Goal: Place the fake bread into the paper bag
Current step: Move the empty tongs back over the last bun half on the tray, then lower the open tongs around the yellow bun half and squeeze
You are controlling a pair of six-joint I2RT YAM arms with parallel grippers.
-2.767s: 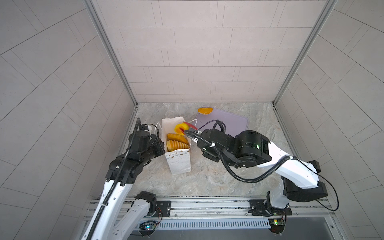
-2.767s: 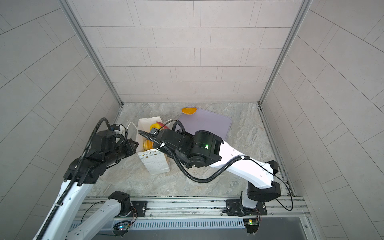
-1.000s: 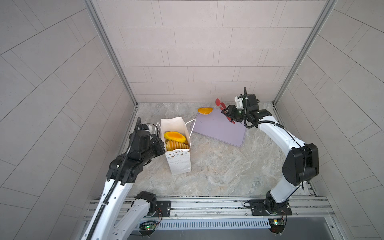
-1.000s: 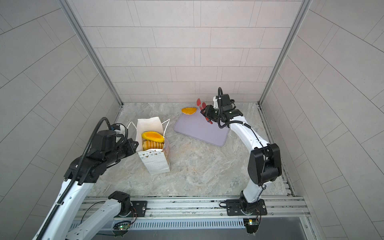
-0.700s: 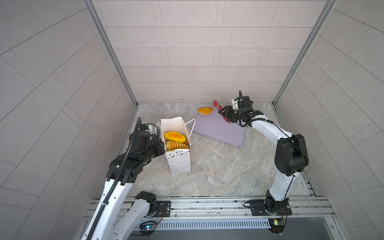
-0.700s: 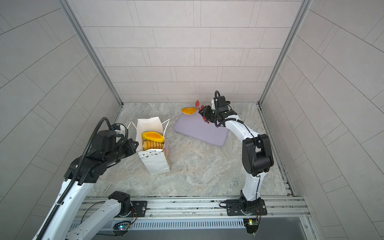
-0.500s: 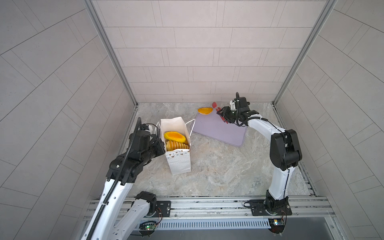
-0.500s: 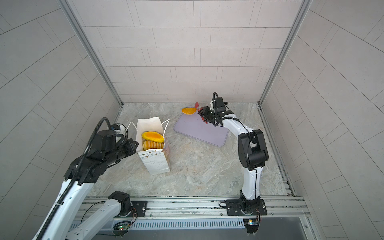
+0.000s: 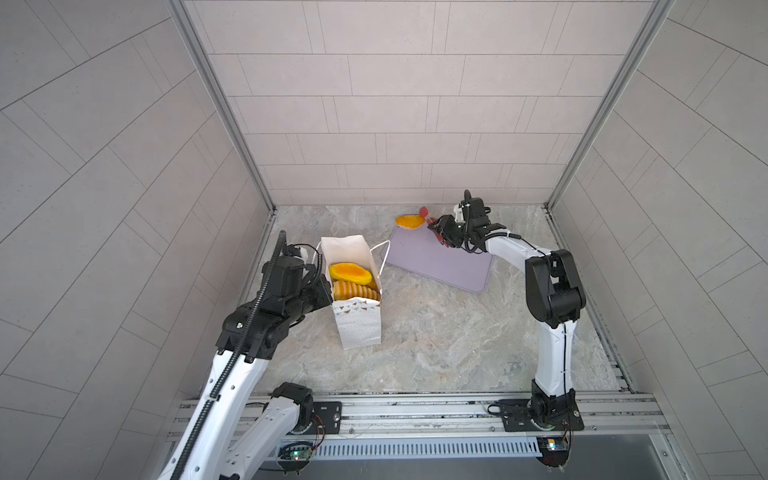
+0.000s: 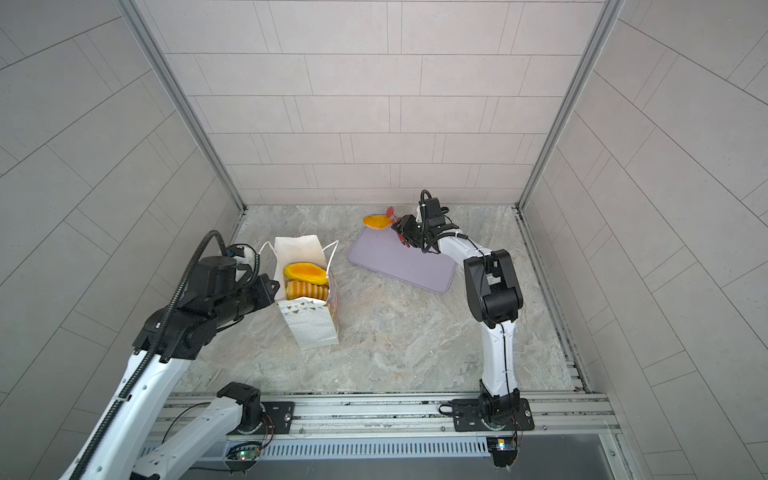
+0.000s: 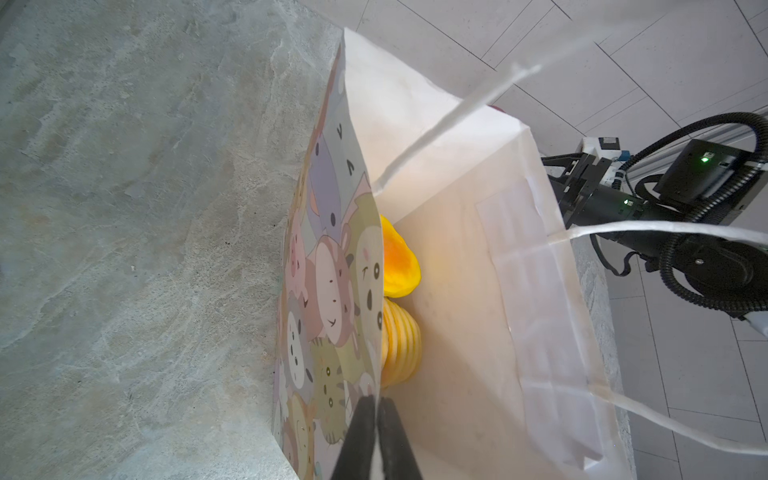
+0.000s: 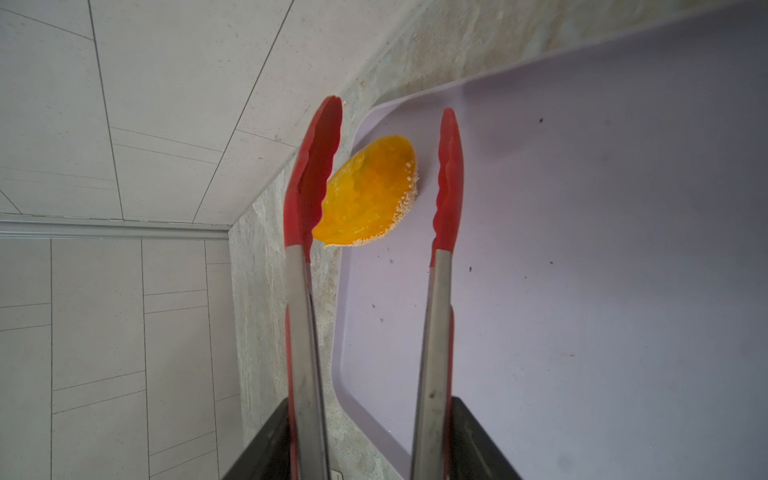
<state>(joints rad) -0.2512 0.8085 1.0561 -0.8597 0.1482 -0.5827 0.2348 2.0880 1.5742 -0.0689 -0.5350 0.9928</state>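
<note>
Bread (image 12: 370, 191), one orange piece, is lying at the corner of the purple tray (image 12: 582, 249), right between the two red tips of the tongs (image 12: 301, 332). The right tool (image 9: 448, 233) is gripping the tongs, and the tips are standing apart, not squeezing the piece. The left tool (image 11: 376, 440) is pinching the edge of the paper bag (image 11: 457, 291), closed tight on it. More bread (image 9: 350, 272) is sitting inside the bag on the table (image 9: 436, 332).

We record the bag (image 11: 328, 291) as white, with pastel animal faces on the side and small triangles in front. Bread (image 12: 370, 191): yellow-orange. Tray (image 12: 582, 249): lilac. Tongs (image 12: 446, 174): red-tipped, steel shanks. Worktop (image 9: 436, 345): grey, marbled.
</note>
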